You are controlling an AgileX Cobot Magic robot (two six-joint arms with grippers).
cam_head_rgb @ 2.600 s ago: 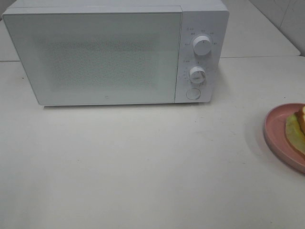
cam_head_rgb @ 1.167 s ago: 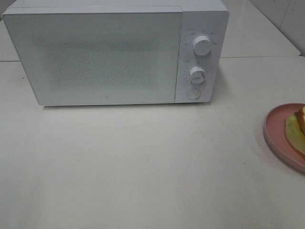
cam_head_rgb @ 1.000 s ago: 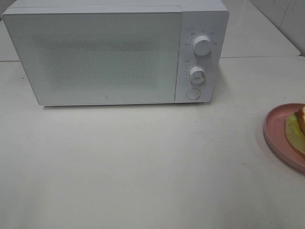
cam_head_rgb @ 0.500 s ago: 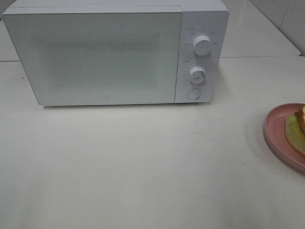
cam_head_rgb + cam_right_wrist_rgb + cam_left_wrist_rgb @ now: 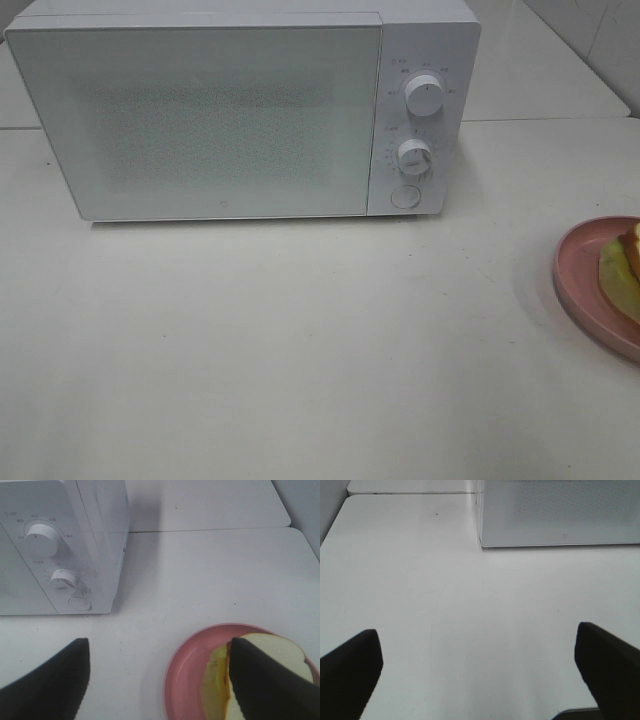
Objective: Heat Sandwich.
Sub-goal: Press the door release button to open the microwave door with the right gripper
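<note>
Okay, my right end effector hangs empty, jaws apart, above the pink plate, the sandwich lying on it beside one finger. My left end effector is spread wide over the desk. With the microwave door shut, pinch the rim crookedly and the sandwich may slide.

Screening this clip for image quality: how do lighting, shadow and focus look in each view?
Exterior high: soft, even light; the microwave casts a faint shadow at its base; the pink plate and sandwich are cropped by the frame edge. Left wrist: the table is washed out, the hand's fingers dark and blurred. Right wrist: a dark, blurred finger hides part of the sandwich; the dials stay sharp.
</note>
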